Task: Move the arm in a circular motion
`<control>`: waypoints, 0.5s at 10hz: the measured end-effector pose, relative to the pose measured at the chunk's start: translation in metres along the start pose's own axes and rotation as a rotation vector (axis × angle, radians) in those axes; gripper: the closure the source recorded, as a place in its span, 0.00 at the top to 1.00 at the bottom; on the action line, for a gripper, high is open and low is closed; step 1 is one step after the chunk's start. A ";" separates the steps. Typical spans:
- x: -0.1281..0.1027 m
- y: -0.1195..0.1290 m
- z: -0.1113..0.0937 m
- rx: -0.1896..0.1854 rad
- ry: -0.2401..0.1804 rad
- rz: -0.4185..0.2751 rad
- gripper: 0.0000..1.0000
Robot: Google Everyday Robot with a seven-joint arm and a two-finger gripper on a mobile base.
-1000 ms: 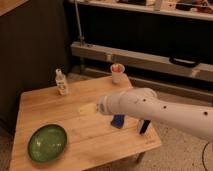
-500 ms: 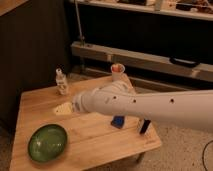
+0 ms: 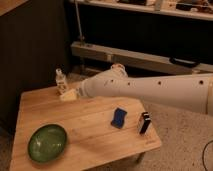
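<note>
The thick glossy white arm (image 3: 150, 90) reaches in from the right edge across the back of the wooden table (image 3: 85, 125). Small dark holes run along its side. Its pale cream tip, the gripper (image 3: 69, 95), hangs over the table's back left part, just below and in front of a small clear bottle (image 3: 60, 81). The gripper holds nothing that I can see.
A green bowl (image 3: 47, 142) sits at the table's front left. A blue packet (image 3: 119, 117) and a dark upright box (image 3: 144, 122) lie at the right. A cup (image 3: 118, 66) shows partly behind the arm. A dark shelf unit (image 3: 150, 55) stands behind the table.
The arm has swung left and farther back over the table. Its cream tip went from the table's middle to just beside the bottle. The objects on the table have not moved.
</note>
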 end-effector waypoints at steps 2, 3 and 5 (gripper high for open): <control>0.018 0.046 0.012 -0.038 -0.005 0.025 0.80; 0.023 0.065 0.017 -0.057 -0.008 0.039 0.80; 0.026 0.120 0.028 -0.118 -0.025 0.093 0.80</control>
